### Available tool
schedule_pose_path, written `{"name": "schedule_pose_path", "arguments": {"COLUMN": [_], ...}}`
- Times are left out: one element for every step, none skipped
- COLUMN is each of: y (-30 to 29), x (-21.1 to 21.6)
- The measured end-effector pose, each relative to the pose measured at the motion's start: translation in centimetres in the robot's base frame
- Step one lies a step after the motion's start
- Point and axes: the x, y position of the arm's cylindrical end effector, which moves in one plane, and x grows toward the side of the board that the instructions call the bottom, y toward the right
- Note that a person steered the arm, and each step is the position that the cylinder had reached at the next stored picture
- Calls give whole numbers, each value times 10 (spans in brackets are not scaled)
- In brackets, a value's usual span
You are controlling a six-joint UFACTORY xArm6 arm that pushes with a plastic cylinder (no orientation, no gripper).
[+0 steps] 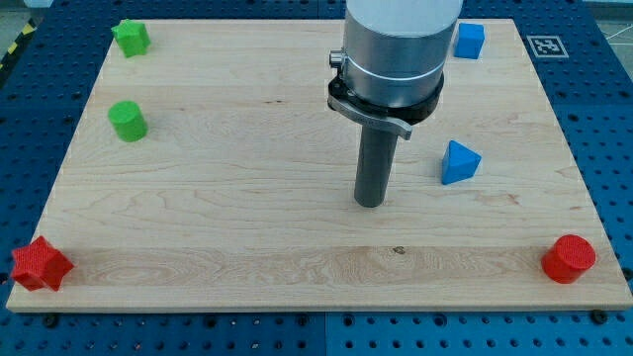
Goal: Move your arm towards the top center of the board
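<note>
My tip rests on the wooden board a little right of its middle, under the grey arm body. A blue triangular block lies just right of the tip, apart from it. A blue cube sits at the view's top right, beside the arm body. A green star-like block is at the top left, with a green cylinder below it. A red star block sits at the bottom left corner and a red cylinder at the bottom right.
The board lies on a blue perforated table. A black-and-white marker tag is just off the board's top right corner. The arm body hides part of the board's top centre.
</note>
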Motion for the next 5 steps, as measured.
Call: {"name": "schedule_pose_path", "arguments": {"y": [0, -21, -81, -98, -98], "x": [0, -4, -33, -107, -214]}}
